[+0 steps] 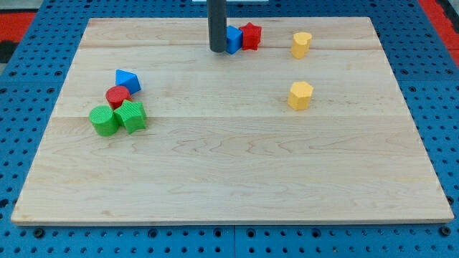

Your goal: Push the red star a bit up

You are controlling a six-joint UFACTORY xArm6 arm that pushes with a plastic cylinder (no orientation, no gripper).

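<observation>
The red star (250, 36) lies near the view's top edge of the wooden board (229, 158), a little right of centre. A blue block (234, 39) touches its left side. My dark rod comes down from the top, and my tip (217, 49) rests on the board right at the blue block's left side, so the blue block sits between my tip and the red star.
Two yellow blocks stand to the right: one near the top (301, 44), one lower (300, 94). At the left is a cluster: a blue triangular block (128, 80), a red cylinder (117, 96), a green cylinder (105, 120) and a green block (133, 115).
</observation>
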